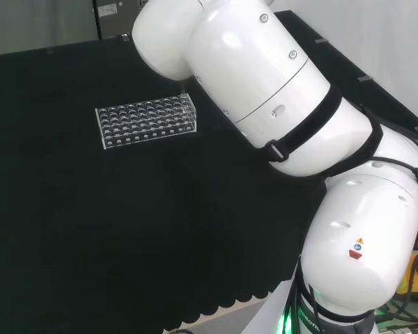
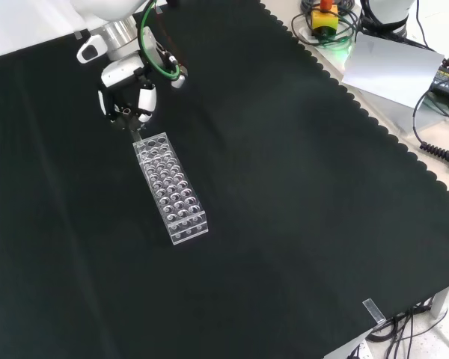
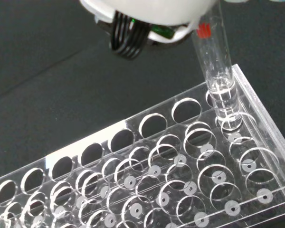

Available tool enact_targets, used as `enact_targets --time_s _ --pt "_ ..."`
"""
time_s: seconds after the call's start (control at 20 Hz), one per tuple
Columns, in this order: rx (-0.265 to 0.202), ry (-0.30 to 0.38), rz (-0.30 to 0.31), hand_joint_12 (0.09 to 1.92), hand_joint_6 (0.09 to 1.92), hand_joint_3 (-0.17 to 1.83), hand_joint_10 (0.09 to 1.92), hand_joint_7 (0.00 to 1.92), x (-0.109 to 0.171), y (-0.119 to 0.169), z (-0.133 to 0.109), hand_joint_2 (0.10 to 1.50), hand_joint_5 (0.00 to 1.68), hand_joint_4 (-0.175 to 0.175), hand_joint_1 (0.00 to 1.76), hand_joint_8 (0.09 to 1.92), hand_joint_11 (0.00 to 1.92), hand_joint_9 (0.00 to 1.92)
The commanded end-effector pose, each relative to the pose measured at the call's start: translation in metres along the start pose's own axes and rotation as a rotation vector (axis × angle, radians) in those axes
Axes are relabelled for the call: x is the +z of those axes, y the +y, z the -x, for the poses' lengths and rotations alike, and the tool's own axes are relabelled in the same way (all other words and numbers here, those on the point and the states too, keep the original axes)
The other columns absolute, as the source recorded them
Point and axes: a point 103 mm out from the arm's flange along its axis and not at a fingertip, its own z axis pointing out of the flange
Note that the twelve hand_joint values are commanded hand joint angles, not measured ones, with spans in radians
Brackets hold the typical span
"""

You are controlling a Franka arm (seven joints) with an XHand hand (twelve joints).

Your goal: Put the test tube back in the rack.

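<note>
In clear rack [image 3: 180, 161], glass tube [image 3: 217, 76]

My head cam sits behind and above the arm's base, looking over the white links [image 1: 279, 104] down at the black cloth [image 1: 90, 243]. The front cam faces back from the opposite side, high and fairly far off. Both catch the clear rack [image 1: 146, 122]. The wrist cam is right up close over that rack's holes, looking past the hand [image 3: 147, 14].
</note>
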Motion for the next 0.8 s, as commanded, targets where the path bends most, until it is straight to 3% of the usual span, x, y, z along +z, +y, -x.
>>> enact_targets --time_s 0.05,0.6,0.7,0.8 --pt "0.006 0.004 -0.024 1.21 0.67 0.65 0.65 1.65 0.011 0.003 0.007 0.67 1.26 -0.175 1.21 0.61 0.9 1.51" --pt "-0.005 0.005 -0.073 1.21 0.67 0.65 0.65 1.65 0.042 0.0 0.004 0.67 1.26 -0.175 1.21 0.61 0.9 1.51" --pt "-0.002 0.035 -0.081 1.21 0.67 0.65 0.65 1.65 0.044 -0.001 0.006 0.67 1.26 -0.175 1.21 0.61 0.9 1.51" --pt "-0.008 0.087 -0.117 1.25 0.72 0.71 0.68 1.41 0.044 -0.001 0.008 0.64 1.24 -0.175 1.28 0.7 0.83 1.46"
